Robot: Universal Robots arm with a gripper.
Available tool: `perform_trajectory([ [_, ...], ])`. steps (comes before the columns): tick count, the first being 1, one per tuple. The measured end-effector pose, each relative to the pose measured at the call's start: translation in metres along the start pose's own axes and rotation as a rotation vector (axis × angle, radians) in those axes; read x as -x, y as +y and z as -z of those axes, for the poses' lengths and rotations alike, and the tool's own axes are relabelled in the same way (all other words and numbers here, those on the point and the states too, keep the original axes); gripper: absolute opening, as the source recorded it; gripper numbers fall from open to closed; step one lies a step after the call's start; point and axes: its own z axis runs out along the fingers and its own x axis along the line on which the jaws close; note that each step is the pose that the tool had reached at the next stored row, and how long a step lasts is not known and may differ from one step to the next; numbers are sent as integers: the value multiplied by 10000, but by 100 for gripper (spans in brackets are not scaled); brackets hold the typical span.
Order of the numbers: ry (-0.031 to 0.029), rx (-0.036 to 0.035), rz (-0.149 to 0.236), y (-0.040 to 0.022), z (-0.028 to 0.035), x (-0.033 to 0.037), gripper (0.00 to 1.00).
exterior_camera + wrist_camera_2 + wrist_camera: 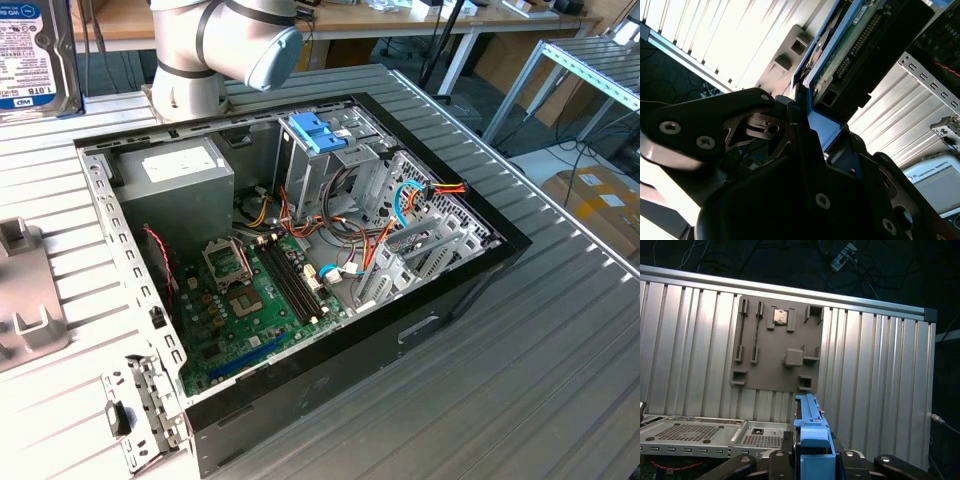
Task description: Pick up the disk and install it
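- At the exterior view's far left, the disk (35,55) hangs raised above the table (520,400), well apart from the open computer case (400,335). Both wrist views show the gripper (815,125) clenched on the disk's light-blue side rail (810,427). The hold looks to sit at one end, so I judge the long metal body could swing or slip if I move fast.
- Lower in that view lies the grey fixture plate (25,290). If the grasp loosens, the disk would drop onto it or onto the ribbed table.
- Further right, the case's near wall and the power supply (175,170) stand high, and a low carry could clip them.
- The motherboard (250,300) lies exposed, so a drop there could damage it.
- Furthest right, coloured cables (400,205) crowd the drive cage (420,240), near the blue tabbed piece (318,130). They could snag the rail or block the bay, and a tilted disk could jam.
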Motion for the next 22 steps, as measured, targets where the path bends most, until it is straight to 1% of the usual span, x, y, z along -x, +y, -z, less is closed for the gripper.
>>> perform_trajectory([
  [14, 6, 0, 0, -59, -3, -6, 37],
  [22, 9, 0, -1, -118, -3, -13, 37],
])
